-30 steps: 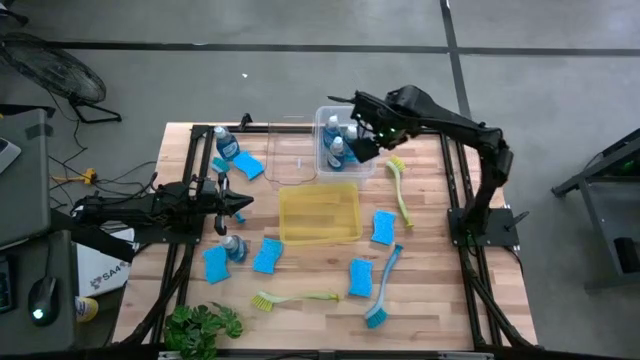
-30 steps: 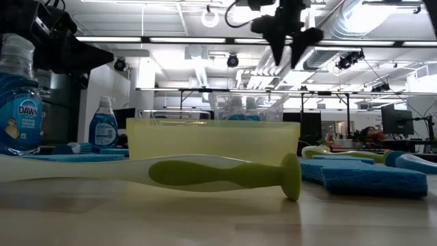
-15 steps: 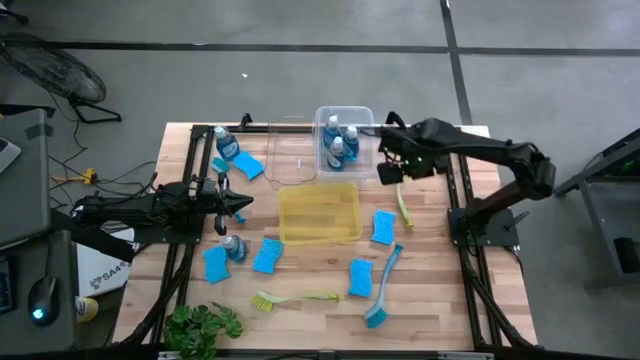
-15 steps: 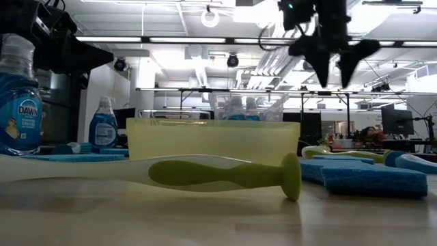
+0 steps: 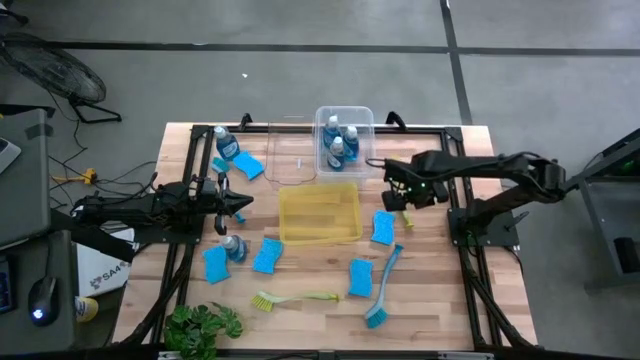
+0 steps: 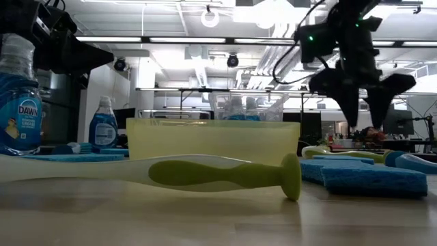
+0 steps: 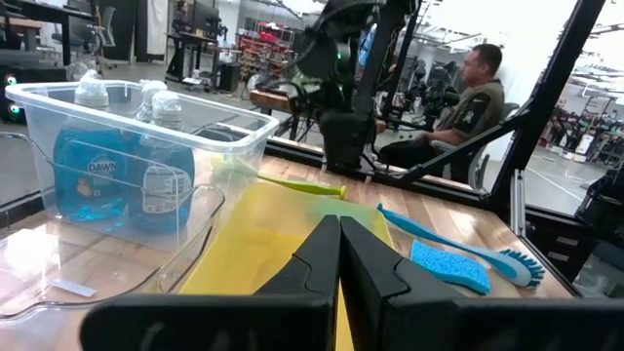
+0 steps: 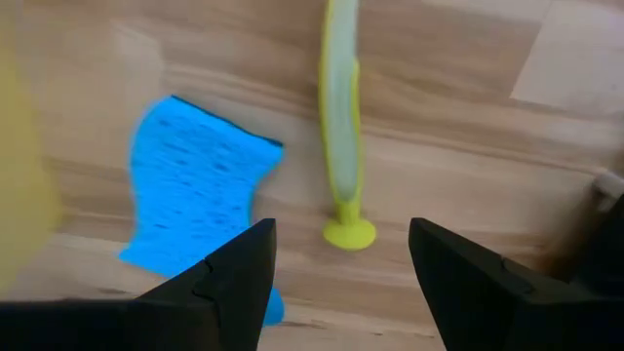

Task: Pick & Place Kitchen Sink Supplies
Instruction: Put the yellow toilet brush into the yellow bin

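Observation:
My right gripper (image 5: 398, 193) (image 6: 367, 120) is open and hangs above the table's right side. In the right wrist view its fingers stand over the handle end of a yellow-green dish brush (image 8: 341, 146), beside a blue sponge (image 8: 200, 210), touching neither. That brush (image 5: 403, 207) lies flat right of the yellow bin (image 5: 319, 212). Several bottles of blue liquid (image 5: 338, 140) stand in a clear bin (image 5: 346, 112). More bottles (image 5: 234, 247), sponges (image 5: 360, 277), a second yellow-green brush (image 5: 295, 298) and a blue brush (image 5: 383, 290) lie on the table. My left gripper (image 5: 240, 203) (image 7: 338, 255) is shut, waiting at the left.
An empty clear bin (image 5: 290, 152) sits left of the bottle bin. A green plant (image 5: 203, 325) stands at the near left corner. A bottle (image 5: 225, 143) and a sponge (image 5: 248, 165) lie at the far left. A seated person (image 7: 468, 93) shows beyond the table.
My right gripper has swung from above the clear bin with the bottles toward the table's right and near side, and has come down. It now hangs over the yellow-green brush next to the yellow bin. Nothing on the table has moved.

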Action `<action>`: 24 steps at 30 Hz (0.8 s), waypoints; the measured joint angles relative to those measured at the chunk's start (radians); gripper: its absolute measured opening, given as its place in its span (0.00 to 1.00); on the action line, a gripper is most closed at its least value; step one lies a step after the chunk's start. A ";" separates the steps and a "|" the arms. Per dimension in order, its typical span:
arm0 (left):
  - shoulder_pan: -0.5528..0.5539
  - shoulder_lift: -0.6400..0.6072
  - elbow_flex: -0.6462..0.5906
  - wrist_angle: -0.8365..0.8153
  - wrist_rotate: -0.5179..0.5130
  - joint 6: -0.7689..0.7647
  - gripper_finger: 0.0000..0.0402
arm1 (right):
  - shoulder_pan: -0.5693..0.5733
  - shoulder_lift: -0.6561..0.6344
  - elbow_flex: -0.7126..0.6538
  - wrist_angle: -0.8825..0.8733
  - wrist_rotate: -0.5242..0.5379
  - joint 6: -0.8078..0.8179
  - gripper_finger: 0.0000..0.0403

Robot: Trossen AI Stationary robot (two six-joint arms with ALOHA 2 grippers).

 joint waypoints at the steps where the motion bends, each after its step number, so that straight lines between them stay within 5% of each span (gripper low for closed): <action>1: 0.000 0.000 0.000 0.000 0.000 0.000 0.00 | 0.007 0.000 -0.016 0.010 0.000 0.000 0.57; 24: 0.000 0.000 0.000 0.000 0.001 0.000 0.00 | 0.084 0.000 -0.232 0.231 -0.003 0.021 0.50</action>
